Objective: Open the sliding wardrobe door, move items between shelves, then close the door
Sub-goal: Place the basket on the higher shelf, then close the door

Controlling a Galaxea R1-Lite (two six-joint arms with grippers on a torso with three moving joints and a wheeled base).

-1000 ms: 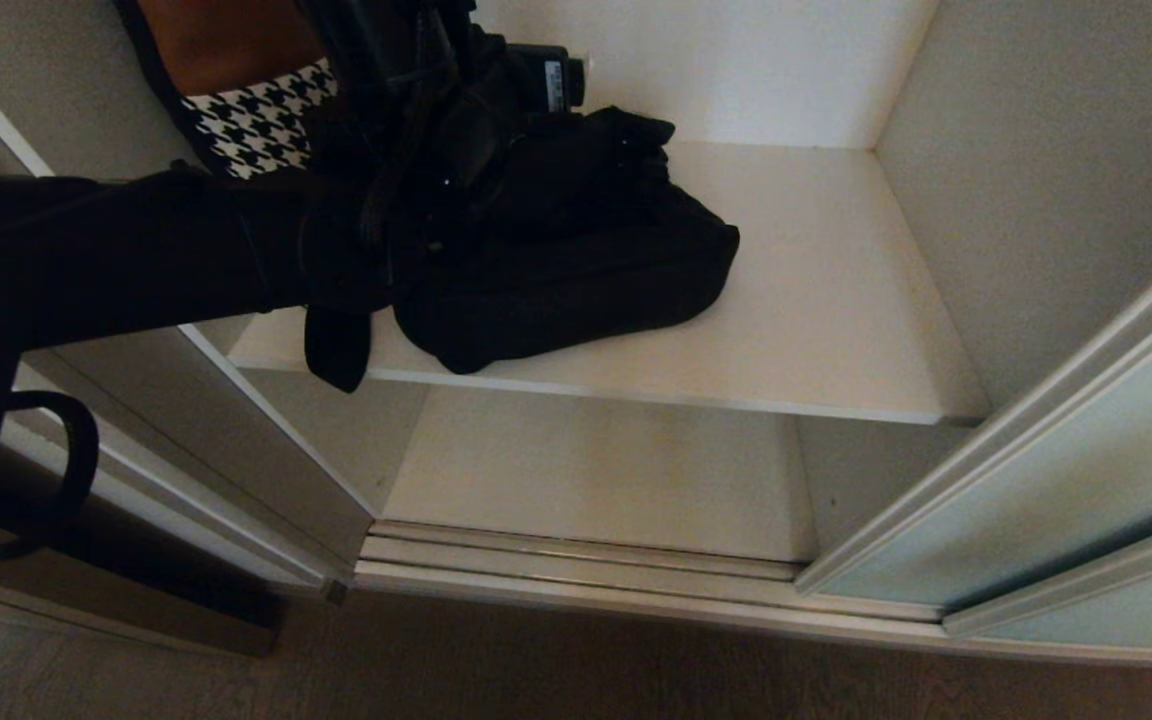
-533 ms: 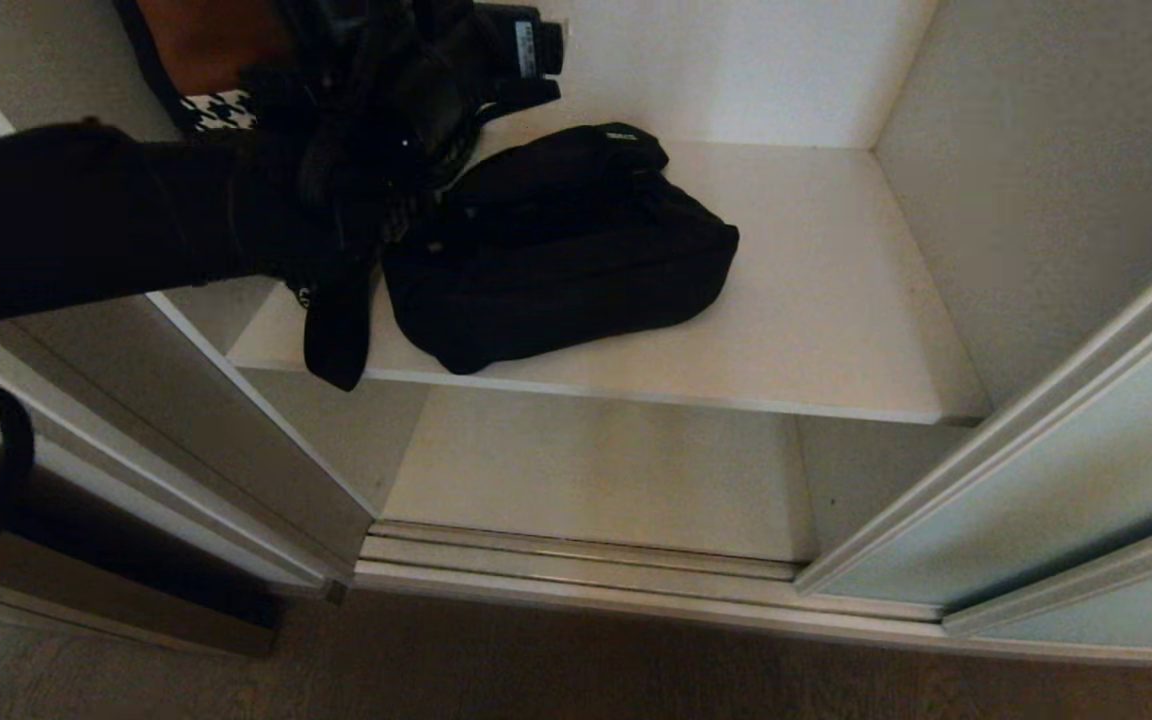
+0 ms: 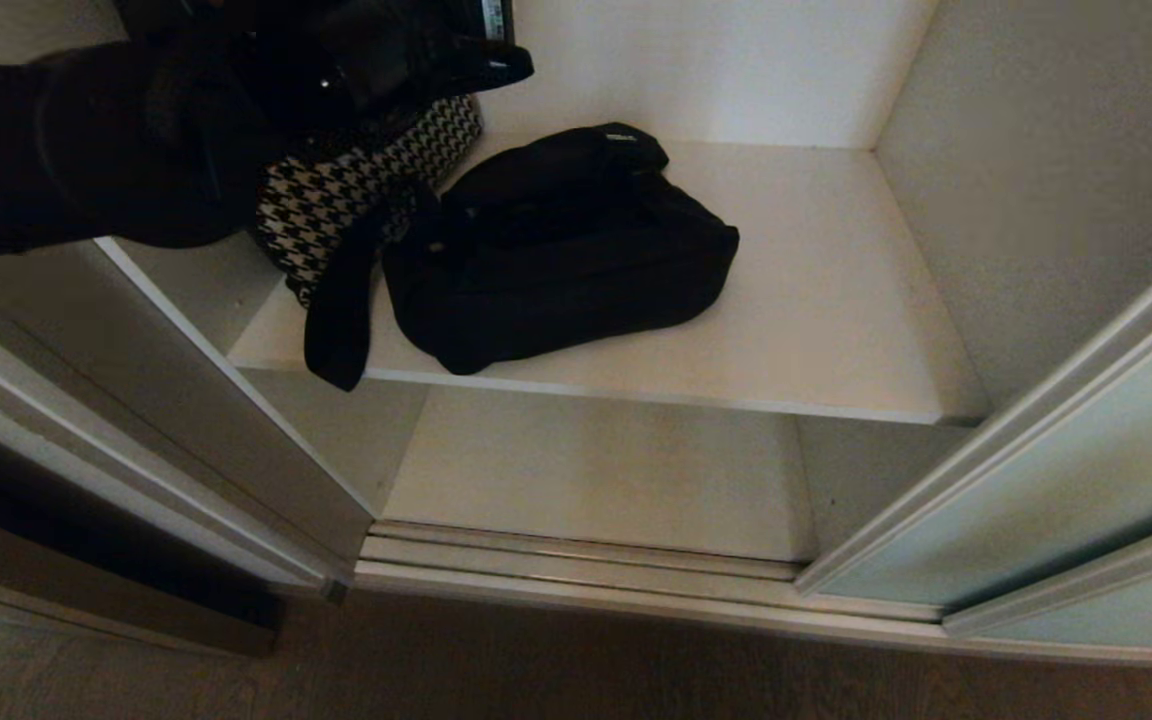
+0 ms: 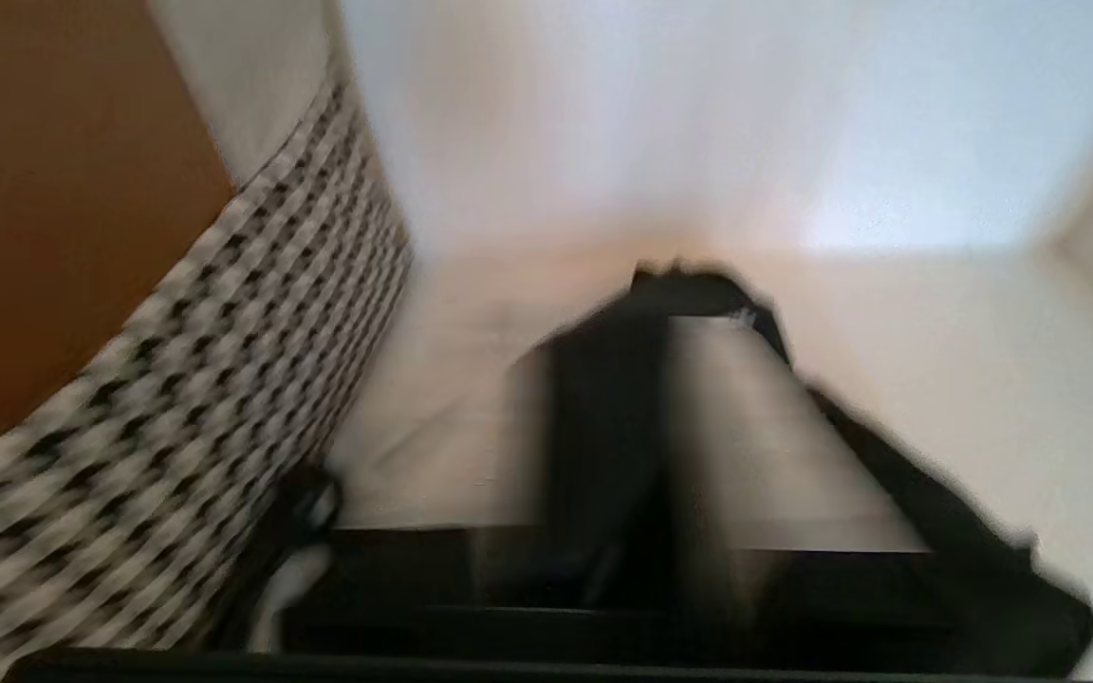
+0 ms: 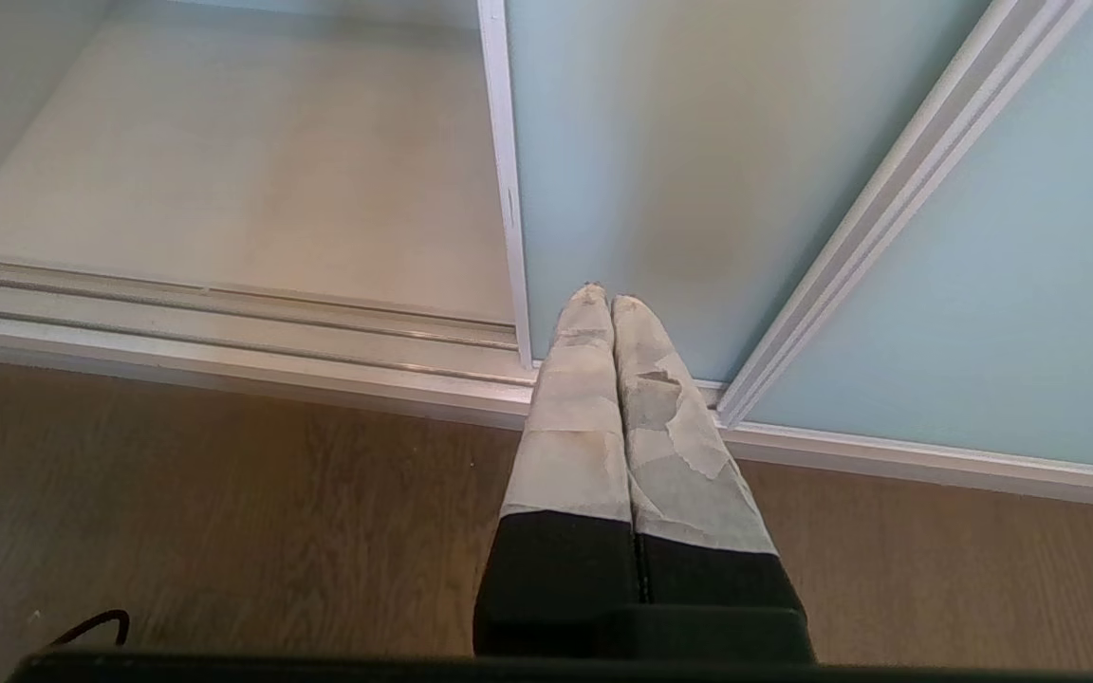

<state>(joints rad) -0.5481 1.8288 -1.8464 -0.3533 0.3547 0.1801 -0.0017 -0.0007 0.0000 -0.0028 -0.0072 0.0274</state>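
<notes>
On the upper shelf the black bag lies lengthwise left-to-right; left gripper fingers unclear, right gripper fingers pressed together.

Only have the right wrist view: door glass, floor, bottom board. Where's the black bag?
Observer: Head view has the black bag lying on the upper shelf, its strap hanging over the front edge.
Operator: Left gripper on it?
Observer: No. The left gripper is up at the shelf's left rear, apart from the bag.
Operator: Anything else up there?
Observer: A houndstooth bag stands at the shelf's left, beside the black one.
</notes>
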